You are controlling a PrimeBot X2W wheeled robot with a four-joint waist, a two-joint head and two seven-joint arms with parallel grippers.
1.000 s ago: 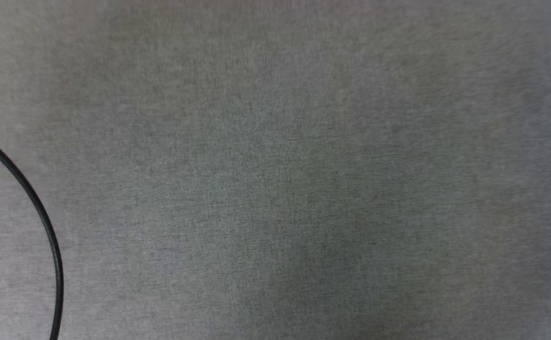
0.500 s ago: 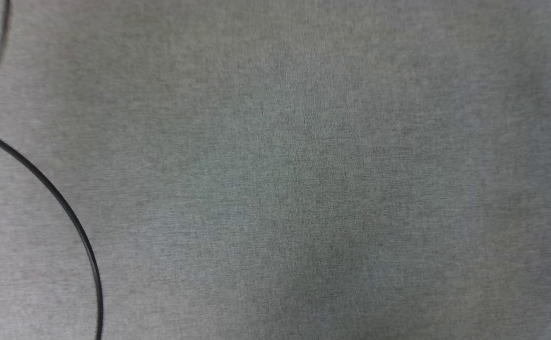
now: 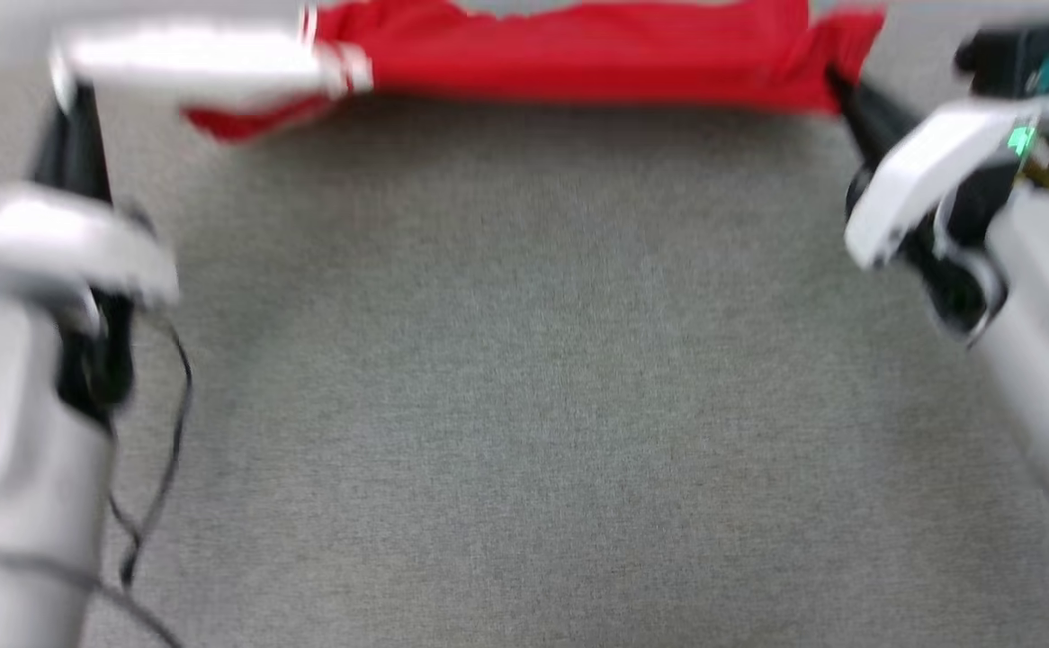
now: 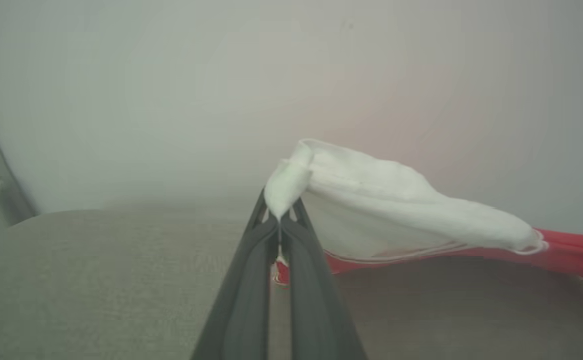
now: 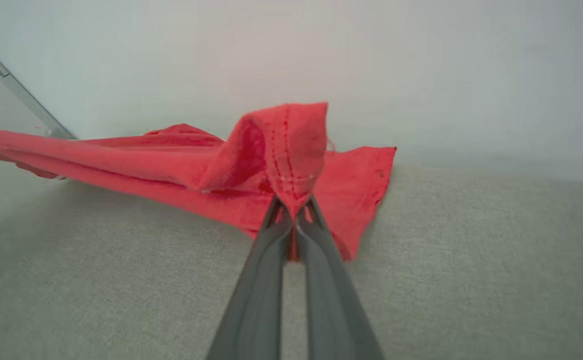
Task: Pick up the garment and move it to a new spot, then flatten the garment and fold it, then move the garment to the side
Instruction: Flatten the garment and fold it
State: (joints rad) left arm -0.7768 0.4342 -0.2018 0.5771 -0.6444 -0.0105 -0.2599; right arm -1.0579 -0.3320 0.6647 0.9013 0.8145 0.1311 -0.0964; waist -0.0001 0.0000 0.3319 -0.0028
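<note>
The garment [image 3: 578, 54] is bright red with a white panel at its left end, and it hangs stretched across the top of the blurred head view. My left gripper [image 3: 70, 99] reaches up at its white end. In the left wrist view the left gripper [image 4: 279, 222] is shut on a fold of the garment's white panel [image 4: 396, 200]. My right gripper [image 3: 835, 81] holds the red right corner. The right wrist view has the right gripper [image 5: 294, 212] shut on a stitched red hem of the garment [image 5: 171, 160], which drapes off to the left just above the surface.
A grey fabric surface [image 3: 524, 360] spreads below the garment and between both arms. A thin black cable [image 3: 174, 432] hangs by my left forearm. A pale wall [image 5: 421, 60] stands behind, with a metal bar [image 5: 16, 85] at its left.
The head camera has swung: earlier it showed grey fabric and a black cable. Now the garment and both arms are in view.
</note>
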